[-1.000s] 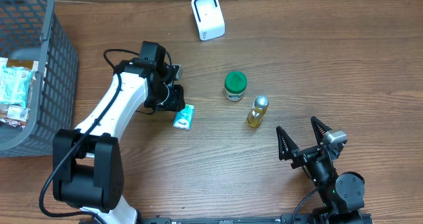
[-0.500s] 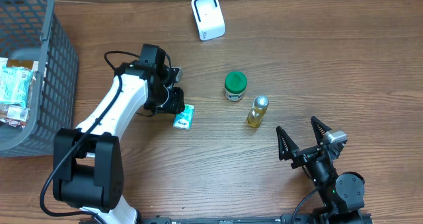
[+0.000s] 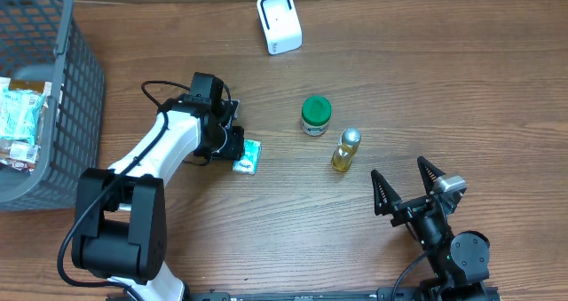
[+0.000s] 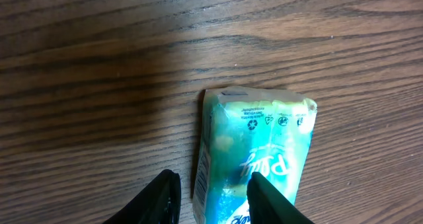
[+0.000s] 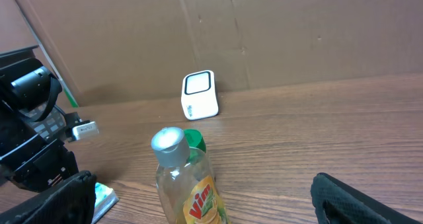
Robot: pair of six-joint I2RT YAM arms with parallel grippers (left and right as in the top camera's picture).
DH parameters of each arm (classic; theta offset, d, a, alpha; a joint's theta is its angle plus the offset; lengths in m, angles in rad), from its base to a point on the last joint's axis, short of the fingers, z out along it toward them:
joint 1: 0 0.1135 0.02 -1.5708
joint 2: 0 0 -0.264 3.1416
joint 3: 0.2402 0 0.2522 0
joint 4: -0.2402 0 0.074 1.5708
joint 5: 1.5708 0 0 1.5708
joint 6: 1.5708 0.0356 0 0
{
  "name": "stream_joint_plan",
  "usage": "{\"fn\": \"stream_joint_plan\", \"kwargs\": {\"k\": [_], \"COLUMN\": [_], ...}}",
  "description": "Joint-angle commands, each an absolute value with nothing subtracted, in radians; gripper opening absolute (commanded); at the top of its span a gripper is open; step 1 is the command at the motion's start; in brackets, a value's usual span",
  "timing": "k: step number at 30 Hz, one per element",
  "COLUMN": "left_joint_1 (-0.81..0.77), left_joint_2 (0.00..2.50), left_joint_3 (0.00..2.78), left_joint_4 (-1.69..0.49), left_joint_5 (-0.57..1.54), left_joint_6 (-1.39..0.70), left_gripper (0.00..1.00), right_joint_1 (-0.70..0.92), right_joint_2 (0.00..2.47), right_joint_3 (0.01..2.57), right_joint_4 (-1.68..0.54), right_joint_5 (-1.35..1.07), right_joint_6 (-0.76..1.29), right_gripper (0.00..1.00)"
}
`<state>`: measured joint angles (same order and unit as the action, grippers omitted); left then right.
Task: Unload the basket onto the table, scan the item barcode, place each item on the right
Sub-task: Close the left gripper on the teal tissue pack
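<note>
Right gripper (image 3: 398,170), nearest, stands fully spread and empty. Left gripper (image 4: 213,179), part open, straddles one edge of the packet (image 4: 264,145), which lies flat, ungripped, well short of the scanner (image 3: 279,22). Lifting and scanning remain.

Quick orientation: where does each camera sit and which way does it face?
Overhead: above the table, looking down at a slant; both arms show, the left gripper beside the teal pouch.
Left wrist: looks down onto the pouch; its own fingers show at the bottom edge.
Right wrist: low, facing across the table past the bottle to the white scanner; own fingers in the bottom corners.
Shared: overhead and left wrist both show the pouch.
</note>
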<state>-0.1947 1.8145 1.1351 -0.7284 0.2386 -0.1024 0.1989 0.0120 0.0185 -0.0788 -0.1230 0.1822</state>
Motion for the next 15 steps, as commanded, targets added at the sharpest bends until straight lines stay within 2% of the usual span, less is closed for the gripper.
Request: {"fn": "stream_joint_plan", "kwargs": {"k": [1,5,12,15], "left_joint_1": [-0.198,-0.198,-0.199,-0.203], "left_joint_2": [1.828,1.828,1.84,1.851], "left_joint_3": [1.119,1.098,1.048,1.048], "left_joint_4": [-0.721,-0.694,-0.631,-0.622], "left_joint_5": [0.23,0.251,0.263,0.263], "left_joint_6": [-0.12,-0.12,-0.139,-0.144], "left_gripper": [0.38,0.42,0.42,0.38], "right_joint_1": [0.207,0.207,0.207,0.207], "right_joint_2": [0.007,0.007,0.007,0.007], "right_joint_3": [0.008,0.008,0.008,0.008], "right_joint_4": [-0.074,-0.074,-0.073,-0.074], "right_joint_5": [-0.113,-0.113,-0.114,-0.113], "right_joint_6": [0.175,0.175,0.175,0.175], "right_gripper": [1.0,1.0,1.0,1.0]}}
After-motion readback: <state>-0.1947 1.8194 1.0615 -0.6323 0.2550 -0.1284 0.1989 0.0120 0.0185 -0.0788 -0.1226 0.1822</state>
